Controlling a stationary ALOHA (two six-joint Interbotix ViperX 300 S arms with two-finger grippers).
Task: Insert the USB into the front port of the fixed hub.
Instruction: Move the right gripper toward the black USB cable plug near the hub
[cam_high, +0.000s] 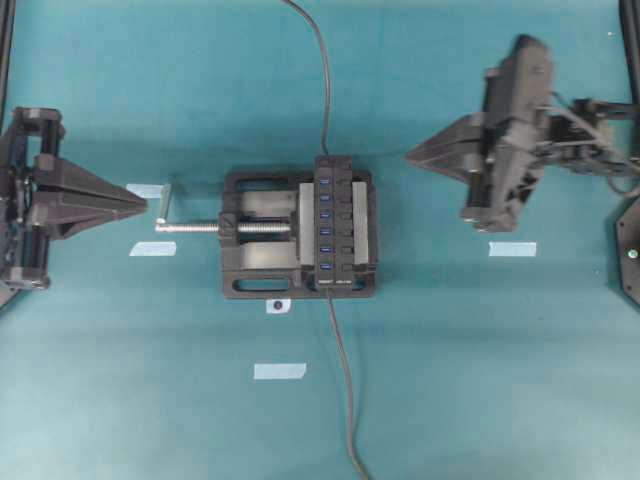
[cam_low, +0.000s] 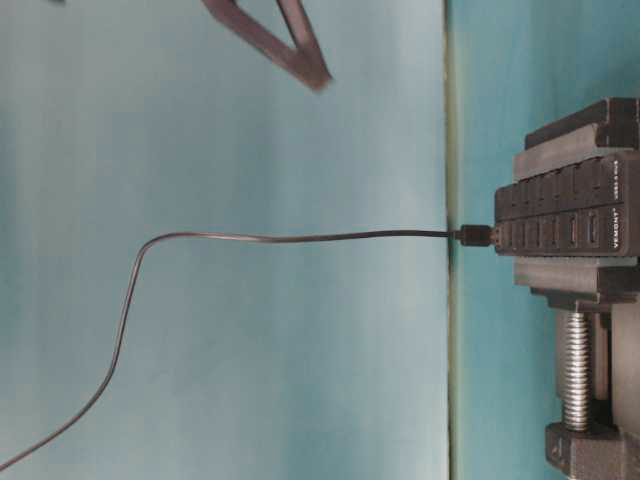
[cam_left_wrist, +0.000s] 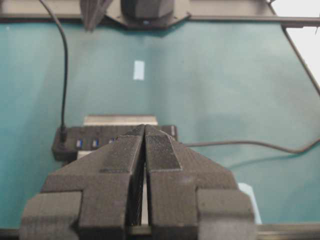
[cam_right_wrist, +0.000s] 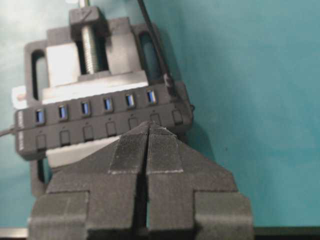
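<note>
The fixed hub (cam_high: 335, 225) lies clamped in a black vise, with six blue ports showing in its row (cam_right_wrist: 100, 125). The USB (cam_high: 326, 160) sits plugged into the port at the hub's far end, and its thin cable runs off the top edge. The plug also shows in the table-level view (cam_low: 474, 236), the left wrist view (cam_left_wrist: 63, 134) and the right wrist view (cam_right_wrist: 170, 86). My left gripper (cam_high: 145, 203) is shut and empty, left of the vise handle. My right gripper (cam_high: 408, 155) is shut and empty, right of the hub, with its closed tips (cam_right_wrist: 149, 124) over the open table.
The vise (cam_high: 250, 230) has a silver screw handle (cam_high: 185, 226) pointing left. A thicker grey cable (cam_high: 345, 390) leaves the hub's labelled end toward the bottom edge. Pale tape strips (cam_high: 279, 371) lie on the teal table (cam_high: 480, 380); another (cam_high: 512, 249) sits below my right gripper.
</note>
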